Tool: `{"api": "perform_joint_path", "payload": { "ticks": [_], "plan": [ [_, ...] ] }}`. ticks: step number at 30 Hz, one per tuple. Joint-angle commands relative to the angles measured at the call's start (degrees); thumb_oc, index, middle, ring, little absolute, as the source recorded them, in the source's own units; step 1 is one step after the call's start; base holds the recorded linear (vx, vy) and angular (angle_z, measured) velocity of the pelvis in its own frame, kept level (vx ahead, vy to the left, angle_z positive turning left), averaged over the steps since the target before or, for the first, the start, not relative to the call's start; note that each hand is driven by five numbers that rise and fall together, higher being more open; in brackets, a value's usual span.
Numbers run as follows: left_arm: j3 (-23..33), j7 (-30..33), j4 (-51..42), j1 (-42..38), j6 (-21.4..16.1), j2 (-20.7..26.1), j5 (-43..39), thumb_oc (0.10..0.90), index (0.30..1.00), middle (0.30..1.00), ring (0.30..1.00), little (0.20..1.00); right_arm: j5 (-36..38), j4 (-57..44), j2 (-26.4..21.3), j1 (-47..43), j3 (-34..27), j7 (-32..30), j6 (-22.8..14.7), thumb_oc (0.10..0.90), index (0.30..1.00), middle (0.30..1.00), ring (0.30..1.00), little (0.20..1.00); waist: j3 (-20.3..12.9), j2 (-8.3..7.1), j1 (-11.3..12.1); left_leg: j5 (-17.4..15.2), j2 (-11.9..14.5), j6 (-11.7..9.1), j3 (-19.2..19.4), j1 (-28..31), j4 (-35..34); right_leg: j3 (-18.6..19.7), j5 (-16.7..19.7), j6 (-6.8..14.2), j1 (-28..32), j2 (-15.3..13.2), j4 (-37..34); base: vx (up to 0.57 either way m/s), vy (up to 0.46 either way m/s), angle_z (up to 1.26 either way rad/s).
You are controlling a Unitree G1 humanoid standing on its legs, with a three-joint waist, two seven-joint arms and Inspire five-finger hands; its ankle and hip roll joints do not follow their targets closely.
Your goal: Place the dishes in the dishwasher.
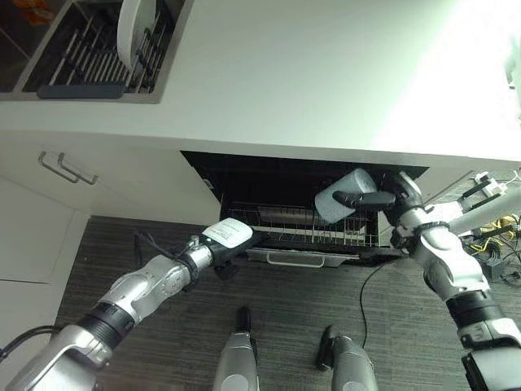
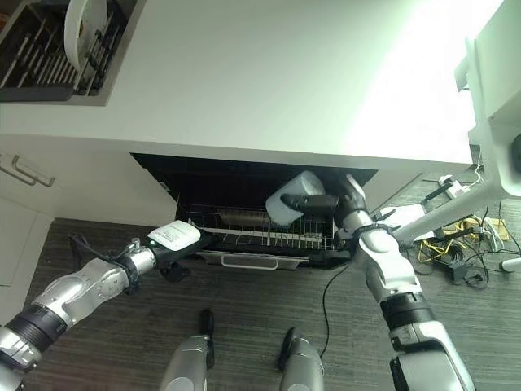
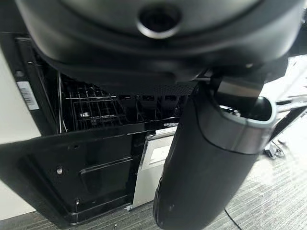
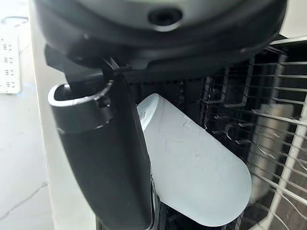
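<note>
A pale grey-blue cup (image 1: 340,194) lies tilted on its side in my right hand (image 1: 400,195), whose thumb and fingers are curled round it. The cup hangs just above the right part of the dishwasher's wire rack (image 1: 285,221), which is pulled partly out of the dark opening under the counter. The right wrist view shows the cup (image 4: 192,167) against the rack wires. My left hand (image 1: 232,238), with a white cover on it, is at the rack's front left corner. A white plate (image 1: 134,31) stands upright in the drying rack in the sink at the far left.
The white counter (image 1: 309,73) overhangs the dishwasher. The dishwasher's front handle (image 1: 295,261) sits below the rack. Cabinet doors with metal handles (image 1: 69,169) are to the left. Yellow cables and a power strip (image 2: 456,244) lie on the floor at the right.
</note>
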Motion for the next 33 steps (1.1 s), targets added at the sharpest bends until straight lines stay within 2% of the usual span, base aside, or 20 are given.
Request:
{"api": "perform_joint_path", "payload": {
  "ticks": [1,4,6,10,12,19,20,24,25,30,33],
  "plan": [
    [1.1,-0.1,-5.8,-6.5,-2.9,3.8,-2.4,0.8,0.9,0.9,0.9,0.9,-2.1,1.1,-4.7,-9.3,-0.8,1.1,-3.1,0.4,0.3,0.3,0.3,0.3,-2.4,-1.93,0.7,-3.7,2.9,0.9,2.9,0.3,4.6,1.1,7.3,4.6,3.7,-1.9,-10.9,-0.02,-0.012,0.05],
    [-0.6,-1.6,-7.1,-11.6,-4.0,5.8,-4.1,0.8,0.9,0.9,0.9,0.9,-5.8,8.7,-6.8,-15.4,3.1,2.5,-3.4,0.4,0.3,0.3,0.3,0.3,-0.8,-1.82,1.6,-3.6,2.4,0.8,2.5,-1.0,4.6,0.5,7.5,4.8,2.8,-2.2,-10.9,-0.09,-0.021,0.09],
    [-1.9,-3.0,-7.4,-15.3,-4.7,6.6,-5.0,0.8,0.9,0.9,0.9,0.9,-8.7,14.7,-7.4,-19.6,6.5,2.8,-5.2,0.4,0.3,0.3,0.3,0.3,0.5,-1.52,2.2,-3.6,1.9,0.9,2.1,-2.1,4.6,0.3,7.6,4.7,2.1,-2.4,-10.9,-0.12,-0.01,0.18],
    [-2.5,-3.2,-7.7,-17.9,-5.0,7.1,-5.7,0.8,0.9,0.9,0.9,0.9,-10.2,19.8,-7.5,-23.6,9.5,3.4,-5.2,0.4,0.3,0.3,0.3,0.3,1.6,-0.77,2.6,-3.5,1.3,0.9,1.8,-3.1,4.6,0.1,7.7,4.7,1.2,-2.7,-10.9,-0.07,0.034,0.04],
    [-3.0,-2.8,-8.0,-19.3,-4.5,6.9,-3.9,0.8,0.9,0.9,0.9,0.9,-6.7,22.7,-6.8,-25.0,11.4,3.6,-5.4,0.4,0.3,0.3,0.3,0.3,2.2,-0.07,2.9,-3.4,0.9,1.0,1.6,-3.7,4.6,-0.1,7.7,4.6,0.8,-2.9,-10.9,-0.06,0.06,0.05],
    [-4.0,-2.3,-7.3,-21.6,-3.5,6.4,-3.6,0.8,0.9,0.9,0.9,0.9,-7.7,26.9,-4.2,-26.4,12.7,3.5,-7.8,0.4,0.3,0.3,0.3,0.3,3.0,1.04,3.2,-3.4,0.3,1.1,1.4,-4.4,4.6,-0.2,7.9,4.6,0.0,-3.2,-10.9,-0.04,0.04,0.02],
    [-4.5,-1.3,-6.5,-22.7,-3.6,6.1,-1.2,0.8,0.9,0.9,0.9,0.9,-8.9,28.0,-2.2,-27.4,13.6,2.0,-8.2,0.4,0.3,0.3,0.3,0.3,3.4,1.74,3.2,-3.4,-0.1,1.3,1.4,-4.9,4.6,-0.3,7.9,4.5,-0.5,-3.3,-10.9,-0.07,0.057,0.03],
    [-4.5,-0.7,-6.3,-22.4,-3.2,5.7,-0.7,0.8,0.9,0.9,0.9,0.9,-13.6,28.3,-0.9,-28.4,15.0,0.7,-8.3,0.4,0.3,0.3,0.3,0.3,3.7,2.27,3.2,-3.4,-0.5,1.4,1.4,-5.3,4.6,-0.2,8.0,4.3,-1.0,-3.1,-10.9,-0.05,0.055,0.0],
    [-4.4,-0.7,-6.4,-22.3,-3.2,5.7,-0.7,0.8,0.9,0.9,0.9,0.9,-14.0,28.4,-0.9,-28.4,15.1,0.6,-8.4,0.4,0.3,0.3,0.3,0.3,3.7,2.3,3.2,-3.4,-0.5,1.4,1.4,-5.3,4.6,-0.1,8.0,4.3,-1.1,-3.1,-10.9,-0.03,0.047,0.01],
    [-4.7,0.2,-7.3,-21.5,-2.3,5.9,-0.7,0.8,0.9,0.9,0.9,0.9,-26.3,28.0,-1.8,-28.1,19.9,1.3,-11.9,0.4,0.3,0.3,0.3,0.3,3.9,2.49,3.1,-3.3,-0.6,1.5,1.6,-5.4,4.6,-0.1,8.1,4.3,-1.2,-3.0,-10.9,-0.01,0.014,0.0],
    [-5.5,1.2,-7.0,-21.8,-2.1,6.0,-0.8,0.8,0.9,0.9,0.9,0.9,-29.0,28.3,-2.1,-28.1,22.8,2.7,-13.7,0.4,0.3,0.3,0.3,0.3,4.0,2.41,3.1,-3.2,-0.6,1.5,1.7,-5.5,4.6,-0.2,8.2,4.3,-1.3,-3.0,-10.9,0.0,0.0,0.0]
  ]
}}
